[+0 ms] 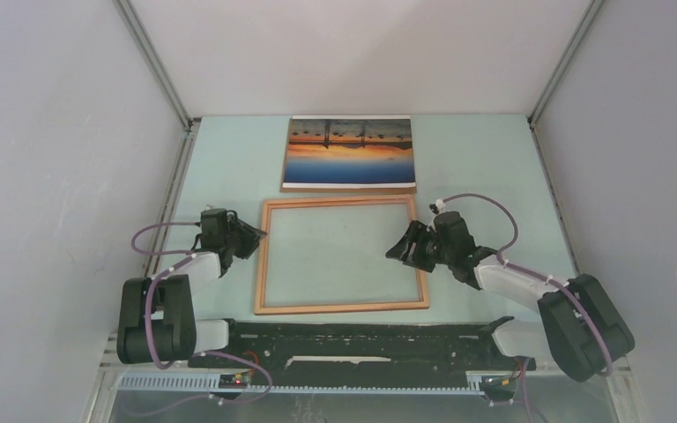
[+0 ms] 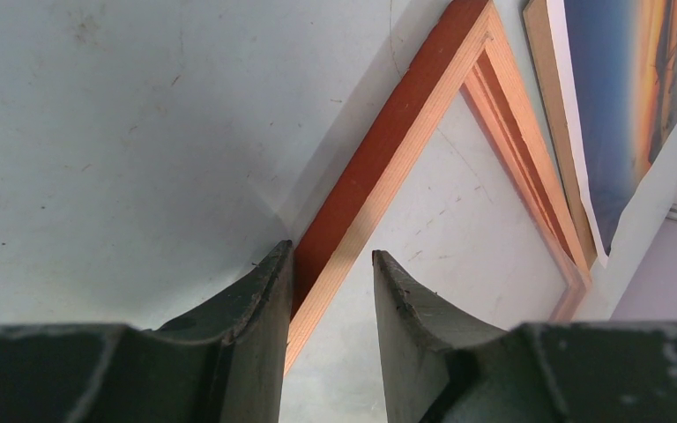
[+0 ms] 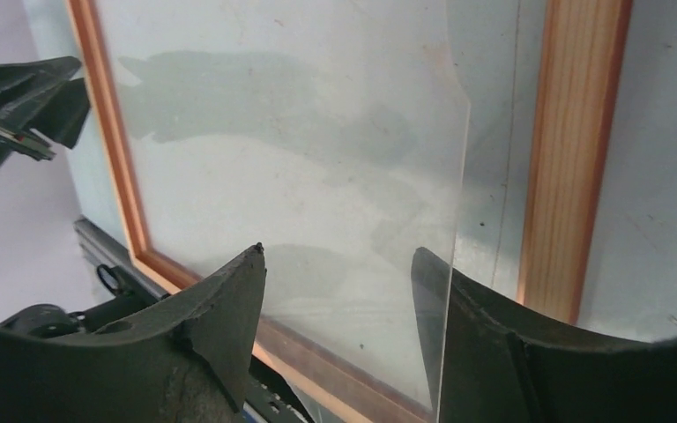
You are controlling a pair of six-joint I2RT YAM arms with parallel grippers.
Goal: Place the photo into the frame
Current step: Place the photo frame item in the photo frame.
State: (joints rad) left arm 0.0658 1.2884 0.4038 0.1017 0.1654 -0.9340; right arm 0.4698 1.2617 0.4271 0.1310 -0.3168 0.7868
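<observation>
Photo (image 1: 349,152) lies long-side across beyond the frame (image 1: 342,307), far from both; my right hand (image 1: 402,248) gapes apart over the pane, left hand (image 1: 256,236) straddling the rim.

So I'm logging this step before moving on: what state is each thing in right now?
frame: flat on the table, no photo in it.
clear pane: one edge standing off the frame's rail, between the right claw's fingers.
photo: picture side up on the backing board, beyond the frame.
left claw: straddling the frame's left rail, grip unclear.
right claw: open around the pane's edge.
</observation>
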